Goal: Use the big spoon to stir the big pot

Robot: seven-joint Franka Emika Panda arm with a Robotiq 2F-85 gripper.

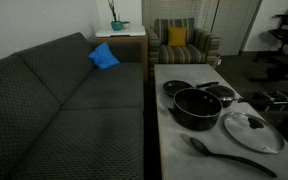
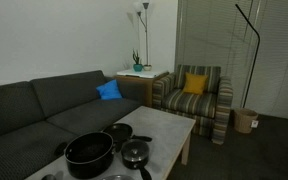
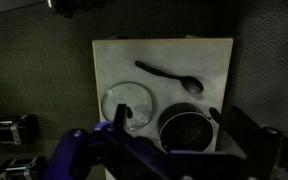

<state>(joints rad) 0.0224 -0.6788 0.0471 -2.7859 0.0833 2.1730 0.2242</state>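
Note:
The big pot (image 1: 196, 107) is the largest black pot, standing mid-table on the white table (image 1: 174, 140); it also shows in an exterior view (image 2: 89, 153) and in the wrist view (image 3: 187, 130). The big spoon (image 1: 229, 155) lies flat on the table near one end, apart from the pot, and shows in the wrist view (image 3: 169, 75). My gripper (image 3: 182, 112) hangs high above the table, over the pot's edge, open and empty. It does not show in either exterior view.
A round glass lid (image 1: 252, 131) lies beside the pot. Two smaller black pans (image 1: 176, 87) (image 1: 221, 93) stand beyond the pot. A dark sofa (image 1: 64, 110) with a blue cushion (image 1: 104, 56) runs along the table. A striped armchair (image 2: 196, 95) stands at the far end.

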